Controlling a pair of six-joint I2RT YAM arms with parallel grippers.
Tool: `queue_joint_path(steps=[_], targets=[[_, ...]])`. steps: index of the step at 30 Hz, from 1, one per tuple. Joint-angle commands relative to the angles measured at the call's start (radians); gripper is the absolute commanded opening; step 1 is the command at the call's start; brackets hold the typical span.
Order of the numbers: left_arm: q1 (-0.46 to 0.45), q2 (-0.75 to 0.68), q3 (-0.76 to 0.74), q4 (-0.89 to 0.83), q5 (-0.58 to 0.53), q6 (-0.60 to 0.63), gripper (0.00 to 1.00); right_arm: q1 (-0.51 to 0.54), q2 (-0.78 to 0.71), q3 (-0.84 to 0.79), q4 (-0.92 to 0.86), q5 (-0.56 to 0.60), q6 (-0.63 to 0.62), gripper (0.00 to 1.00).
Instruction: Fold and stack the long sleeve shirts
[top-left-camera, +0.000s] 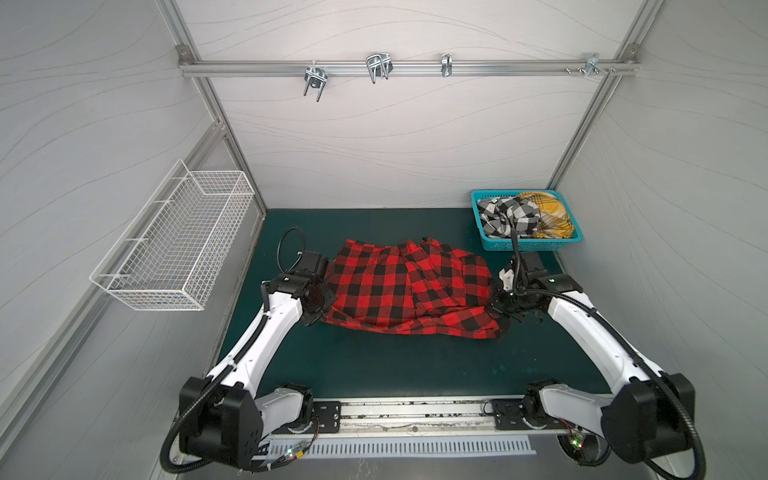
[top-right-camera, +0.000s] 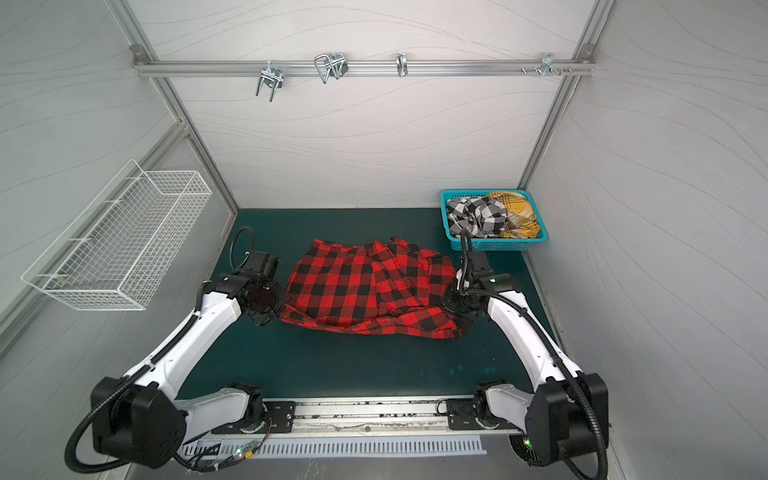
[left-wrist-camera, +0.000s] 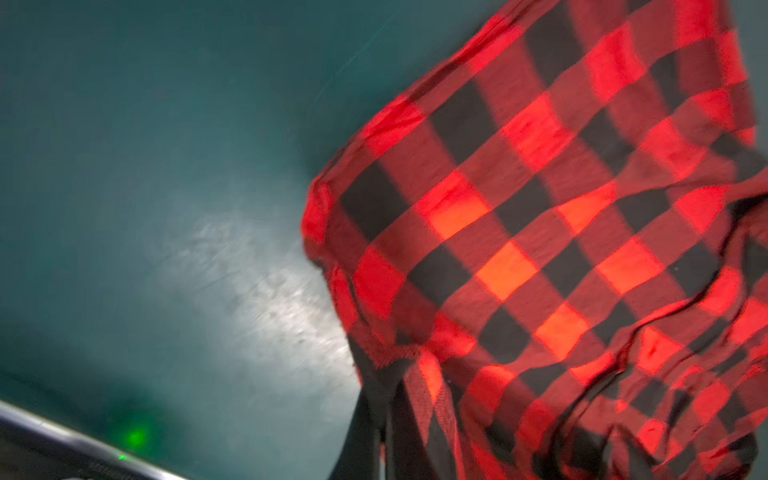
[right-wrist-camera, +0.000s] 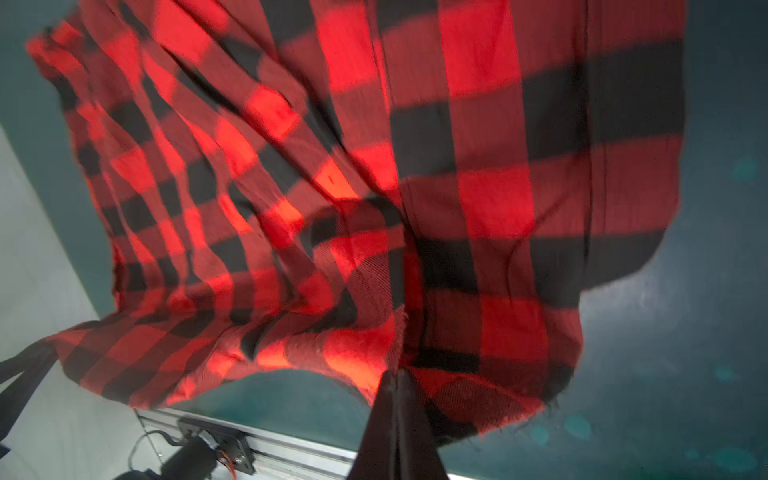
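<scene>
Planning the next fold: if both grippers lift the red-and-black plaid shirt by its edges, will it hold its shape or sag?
Probably sags: the red-and-black plaid shirt drapes in wrinkles between the left gripper and right gripper, both pinching it. Likely light, since the cloth bends in small folds. Its woven texture should resist slipping.

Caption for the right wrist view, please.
Right gripper shut on an edge of the red-and-black plaid shirt, green table behind it.

- The red-and-black shirt (top-left-camera: 399, 286) blocks the worktop (top-left-camera: 374, 365) centre, from 9 to 3 o'clock.
- The turquoise basket (top-left-camera: 528, 246) fills the 1 o'clock corner.
- There is free passage at 6 and 11 o'clock.
</scene>
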Motion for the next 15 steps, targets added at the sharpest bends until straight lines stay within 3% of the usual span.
queue_joint_path(steps=[1, 9, 15], targets=[[-0.004, 0.131, 0.112, 0.058, -0.048, 0.041, 0.0, -0.042, 0.077, 0.092, 0.07, -0.016, -0.024, 0.0], [0.0, 0.466, 0.265, 0.137, -0.049, 0.057, 0.0, -0.074, 0.331, 0.164, 0.185, -0.029, -0.048, 0.0], [0.0, 0.573, 0.311, 0.136, -0.058, 0.066, 0.0, -0.078, 0.418, 0.102, 0.249, -0.054, -0.056, 0.0]])
